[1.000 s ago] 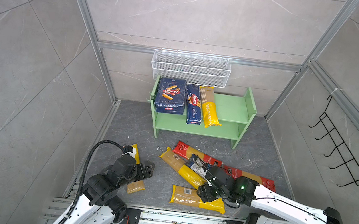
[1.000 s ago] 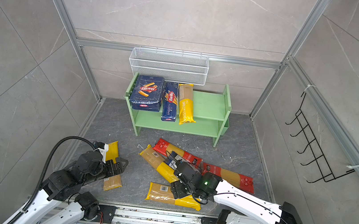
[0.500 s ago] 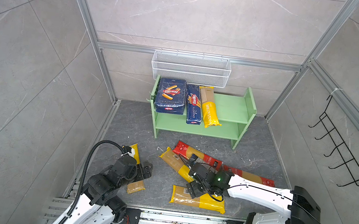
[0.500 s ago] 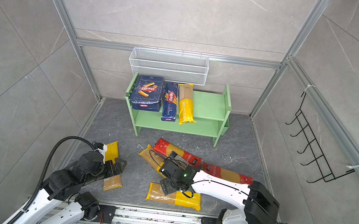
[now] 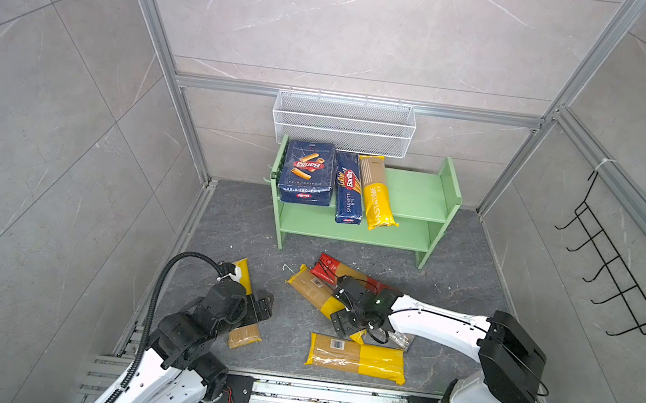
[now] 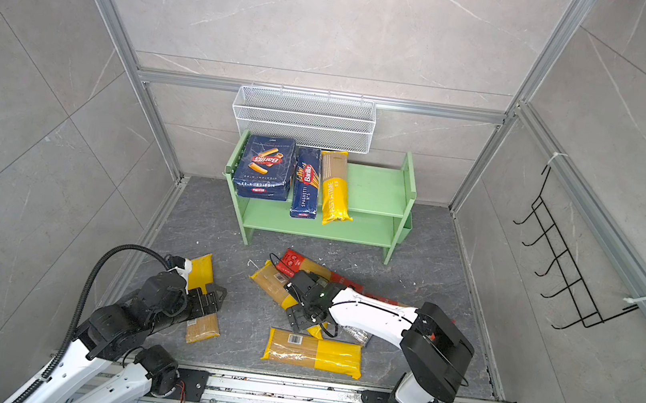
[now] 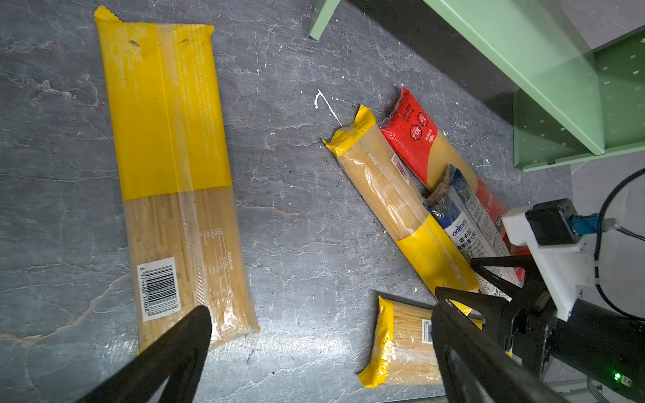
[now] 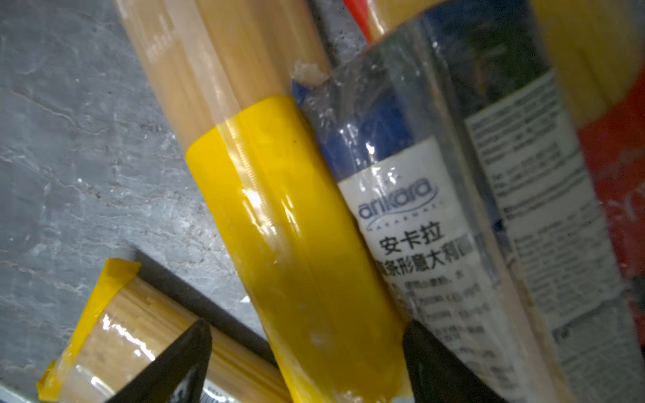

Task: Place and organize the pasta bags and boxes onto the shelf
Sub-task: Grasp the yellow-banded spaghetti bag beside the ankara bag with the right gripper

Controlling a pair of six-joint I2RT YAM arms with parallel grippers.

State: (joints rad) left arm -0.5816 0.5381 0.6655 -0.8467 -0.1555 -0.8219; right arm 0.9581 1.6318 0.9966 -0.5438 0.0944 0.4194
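Right gripper [image 8: 307, 329] low over the spaghetti heap, black jaws spread to either side of the yellow end of the slanting packet [image 5: 312, 293], a long yellow-and-clear bag lying flat on the dark, stone-veined floor [image 5: 235, 221]. A gap shows at one finger, while the other sits in the seam against the labelled clear packet [image 8: 419, 226]. That glossy bag, with a white printed sticker and a blue end, lies pressed along the slanting one and crowds that side of the grip. The red-ended packet [image 5: 330, 264] lies parallel, touching the clear bag on its far side. The crosswise packet [image 5: 356, 357], yellow film over pale strands with a barcode, lies just in front of the gripper, near the base rail.

Left gripper [image 5: 261, 307], jaws at full spread and holding nothing, hangs over the left-hand packet [image 7: 167, 167], another flat yellow-and-clear bag near the left wall, well apart from the heap.

At the back wall stands the pale green shelf [image 5: 419, 189], flat painted panels on two tiers. On the left part of its top tier lie, side by side, the wide rigatoni box [image 5: 308, 171] and the narrow spaghetti box [image 5: 350, 189], both dark blue cardboard, and the shelved packet [image 5: 376, 194]. The latter two overhang the front edge. A white mesh basket [image 5: 343, 123] hangs just above the shelf; a black hook rack [image 5: 619, 268] is on the right wall
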